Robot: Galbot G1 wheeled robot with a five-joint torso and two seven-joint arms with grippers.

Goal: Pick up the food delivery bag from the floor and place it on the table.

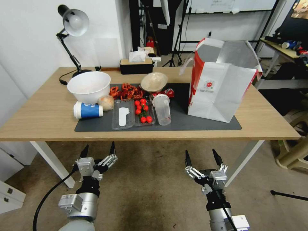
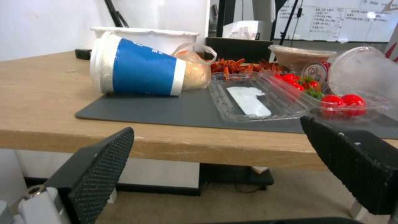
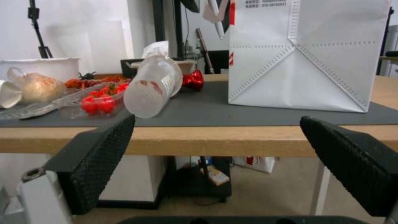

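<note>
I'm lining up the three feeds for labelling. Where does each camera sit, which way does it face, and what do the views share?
Head view: high on the robot, looking forward and down at the table, food delivery bag, and both open hands, left hand and right hand, over the floor.
Left wrist view: below the table edge, facing the blue cup; own fingers frame it.
Right wrist view: same height, facing the bag; own fingers show.
Shared: cherry tomatoes.
</note>
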